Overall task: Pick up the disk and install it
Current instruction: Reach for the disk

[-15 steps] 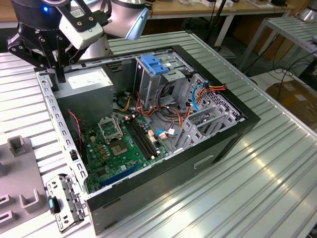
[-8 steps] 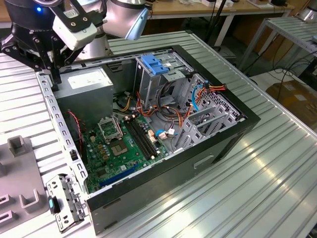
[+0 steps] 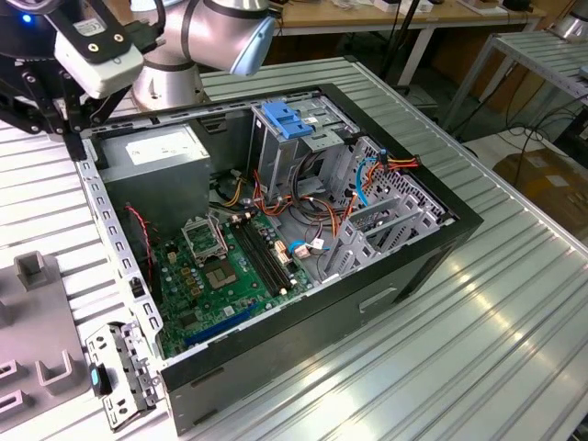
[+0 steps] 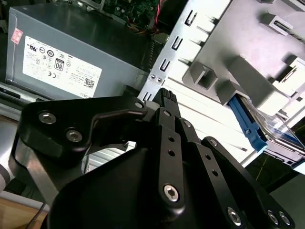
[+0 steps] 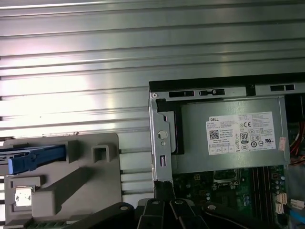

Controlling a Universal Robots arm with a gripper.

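- A ribbed metal table (image 3: pixel 496 312) was seen carrying everything else.
- An open computer case (image 3: pixel 367 296) was laid on its side on the table, its inside exposed.
- The robot arm (image 3: pixel 211 28) was reached in over the case's corner at the exterior view's left.
- A grey fixture (image 5: pixel 109 186) with raised blocks was set on the table just beside the case, outside its metal wall.
- A grey power-supply box (image 5: pixel 200 152) with a white sticker was fitted in the case's corner, next to that wall.
- A green motherboard (image 3: pixel 220 276) was laid on the case's floor, and a blue bracket (image 3: pixel 287 119) was mounted atop the tall metal cage.
- The gripper (image 4: pixel 163 95) was held above the case's wall beside the power-supply box; its fingers were drawn together and nothing was gripped.
- The disk (image 5: pixel 35 159), known by its blue carrier rail, was lodged in the fixture, outside the case and apart from the gripper, with the fixture's blocks between them.
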